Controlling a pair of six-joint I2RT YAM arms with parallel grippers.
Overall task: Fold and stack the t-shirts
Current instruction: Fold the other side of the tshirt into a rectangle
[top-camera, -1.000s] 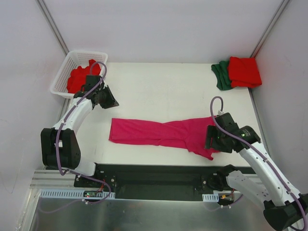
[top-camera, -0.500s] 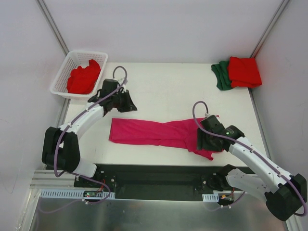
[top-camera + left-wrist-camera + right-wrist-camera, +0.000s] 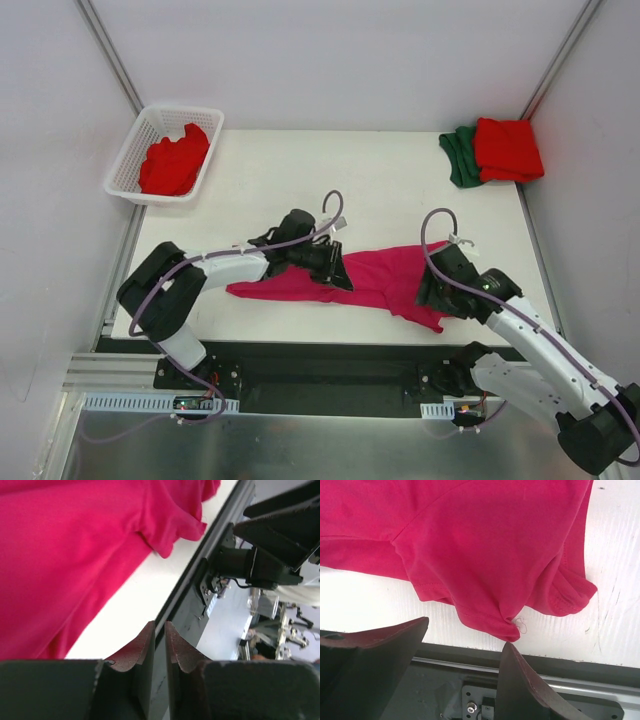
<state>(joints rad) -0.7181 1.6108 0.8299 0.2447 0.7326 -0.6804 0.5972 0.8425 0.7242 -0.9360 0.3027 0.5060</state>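
White table (image 3: 300,190) under you carries the pink shirt (image 3: 370,280) as a long rumpled strip along the near edge, left to right. Its right end is bunched, with a fold of cloth reaching the edge itself.

Your right gripper (image 3: 430,295) hovers over that bunched end, fingers spread wide, nothing between them. Your left gripper (image 3: 335,272) is low over the middle of the strip, its fingers all but pressed together and pinching nothing.

Watch three things:
- Cloth at the near edge sits beside the black rail (image 3: 470,680). A pull toward you would likely drag it off the table.
- That end is doubled over, so a pinch may catch one layer only, and the fold would come out crooked.
- If the left gripper goes down as narrow as it is, I'd expect it to shove and wrinkle the cloth, not take it.

At the far right corner, a folded red shirt (image 3: 508,148) lies partly on a green shirt (image 3: 460,160).

One container is in view: a white basket (image 3: 125,165) at the far left corner, holding a crumpled red shirt (image 3: 172,165).
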